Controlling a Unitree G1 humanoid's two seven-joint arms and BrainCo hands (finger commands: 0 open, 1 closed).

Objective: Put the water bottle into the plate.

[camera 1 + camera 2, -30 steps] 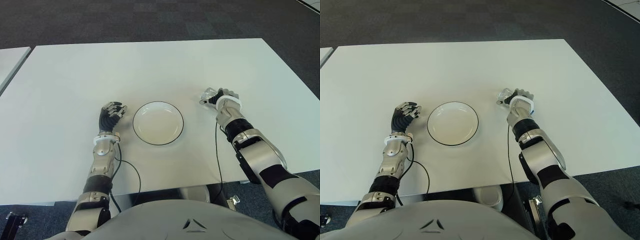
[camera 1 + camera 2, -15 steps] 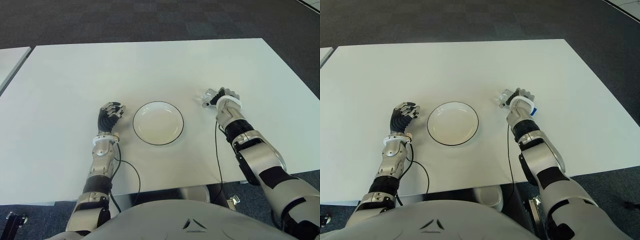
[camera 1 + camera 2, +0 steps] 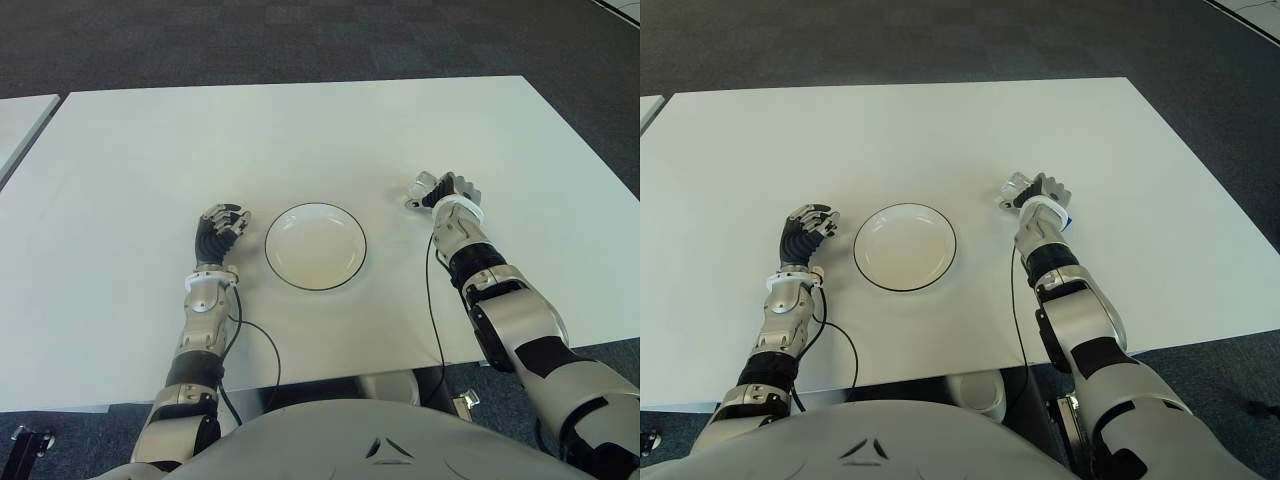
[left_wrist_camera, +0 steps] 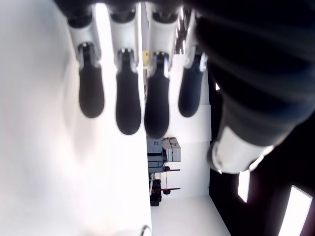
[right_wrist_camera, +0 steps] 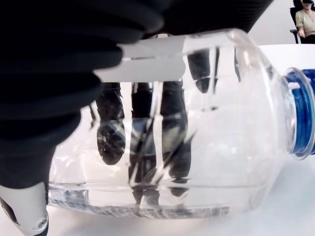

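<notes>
One right hand (image 3: 1042, 193) grips the water bottle (image 5: 206, 128).

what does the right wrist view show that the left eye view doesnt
Only the right wrist view: the clear plastic water bottle's blue cap, and a seated person far off. Only the left eye view: the round white black-rimmed plate, the left hand left of it, the white table. Both: the right hand gripping the bottle.
</notes>
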